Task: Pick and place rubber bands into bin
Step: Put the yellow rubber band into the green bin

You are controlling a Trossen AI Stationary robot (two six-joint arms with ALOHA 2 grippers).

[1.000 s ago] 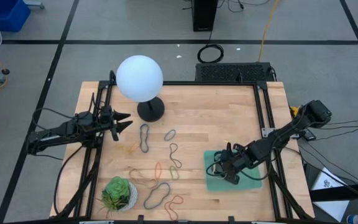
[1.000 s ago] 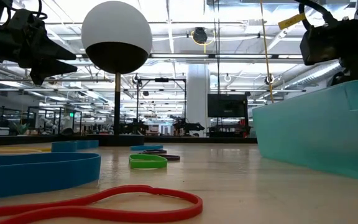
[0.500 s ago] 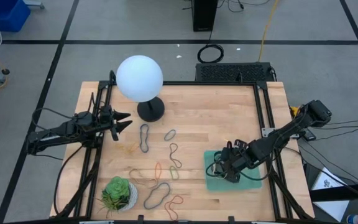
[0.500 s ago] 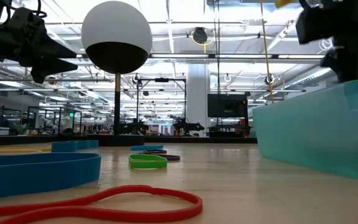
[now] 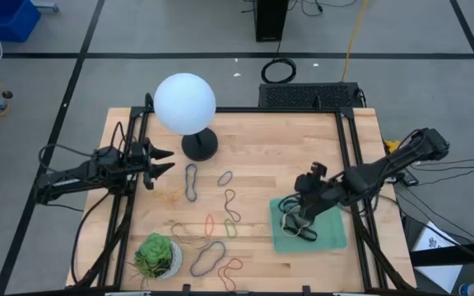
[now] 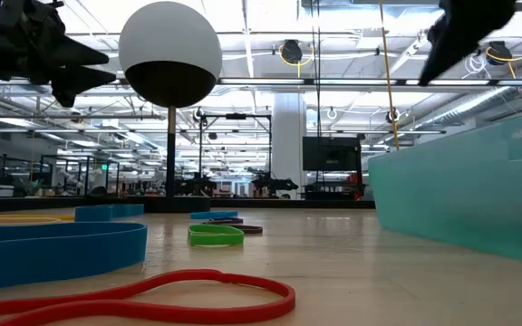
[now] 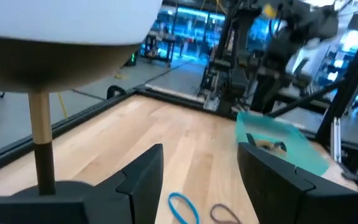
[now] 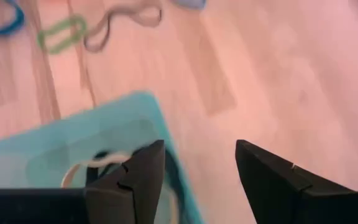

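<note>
Several rubber bands lie flat on the wooden table: a black one (image 5: 191, 181), a grey one (image 5: 225, 177), a green one (image 5: 230, 228), a red one (image 5: 230, 271). More rubber bands (image 5: 299, 227) lie inside the mint-green bin (image 5: 329, 234) at the right. My right gripper (image 5: 301, 207) hangs open above the bin's left part, tipped downward, with nothing between its fingers (image 8: 143, 171). My left gripper (image 5: 169, 160) waits open and level at the table's left edge, beside the lamp.
A white globe lamp (image 5: 185, 102) on a black foot (image 5: 199, 146) stands at the far left. A white pot with a green succulent (image 5: 156, 255) stands at the near left. Bare wood lies between the bands and the far edge.
My right gripper has risen out of the bin and drawn back a little toward the table's far side, tipping as it went. Rubber bands now show in the bin where it stood. My left gripper has turned slightly in place.
</note>
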